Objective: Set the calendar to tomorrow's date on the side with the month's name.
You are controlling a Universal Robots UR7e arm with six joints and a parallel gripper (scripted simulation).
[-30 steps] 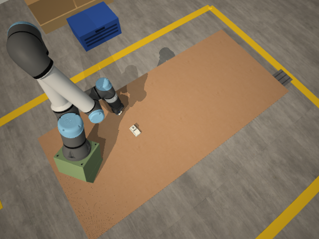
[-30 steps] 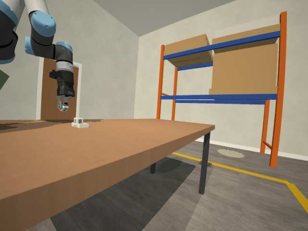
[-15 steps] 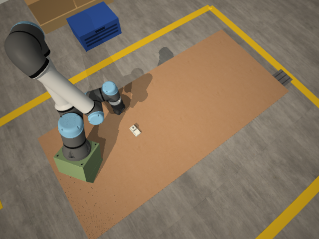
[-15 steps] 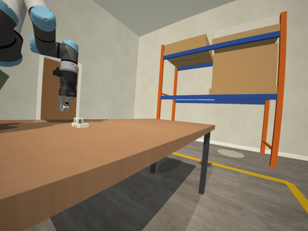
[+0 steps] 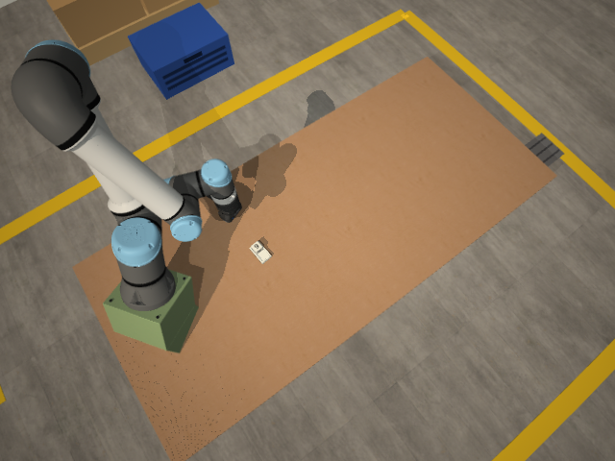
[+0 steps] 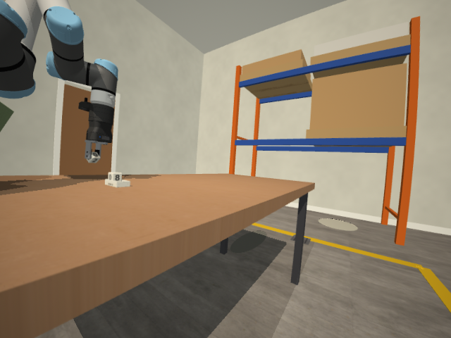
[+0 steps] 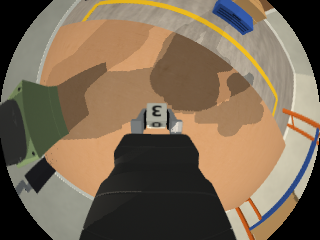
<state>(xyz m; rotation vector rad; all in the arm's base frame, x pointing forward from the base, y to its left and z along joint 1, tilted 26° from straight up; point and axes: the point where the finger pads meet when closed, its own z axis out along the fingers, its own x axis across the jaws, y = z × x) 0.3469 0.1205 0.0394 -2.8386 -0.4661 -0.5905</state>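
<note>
The arm wears pale tubes, dark grey joints and sky-blue round caps (rather smart), above black gripper housing.

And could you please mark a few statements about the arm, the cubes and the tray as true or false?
1. The gripper is holding a cube. True.
2. Both cubes are standing in the tray. False: one cube is in the tray, the other is between the fingers.
3. The cube in the tray shows an 8 on one side. True.
4. The held cube touches the table. False: it hangs above it.
5. The tray lies on the floor. False: it lies on the table.
</note>
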